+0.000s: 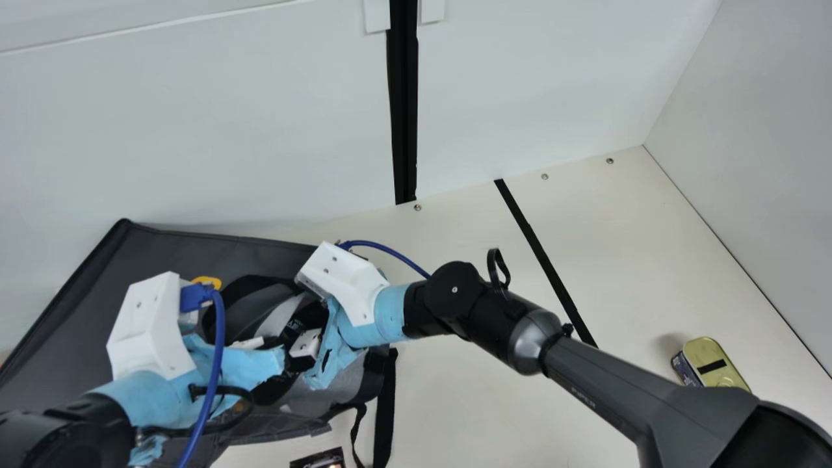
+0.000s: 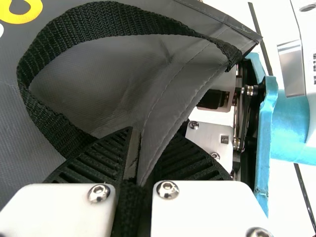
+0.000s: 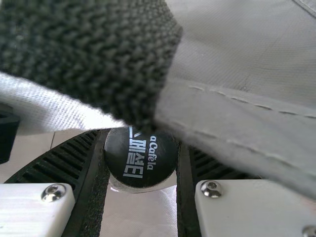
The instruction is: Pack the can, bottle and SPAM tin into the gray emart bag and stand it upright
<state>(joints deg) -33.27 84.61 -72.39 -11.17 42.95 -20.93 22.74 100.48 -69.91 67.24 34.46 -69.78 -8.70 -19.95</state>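
Observation:
The gray bag (image 1: pixel 65 338) lies at the left in the main view. Over its opening are my left gripper (image 1: pixel 268 389) and right gripper (image 1: pixel 305 325), close together. In the left wrist view, the left gripper (image 2: pixel 139 165) is shut on the edge of the bag (image 2: pixel 113 74), beside a black strap loop. The right gripper (image 3: pixel 142 165) has its fingers on both sides of the bottle's black cap (image 3: pixel 140 158), under the bag's edge (image 3: pixel 237 118) and strap. The SPAM tin (image 1: pixel 715 356) rests on the table at the right. I cannot make out the can.
A dark printed item (image 1: pixel 318 458) is cut off at the main view's bottom edge, near the bag's hanging strap (image 1: pixel 385 416). White walls (image 1: pixel 195 130) stand behind and at the right of the table (image 1: pixel 455 403). My right forearm (image 1: pixel 604 383) crosses between bag and tin.

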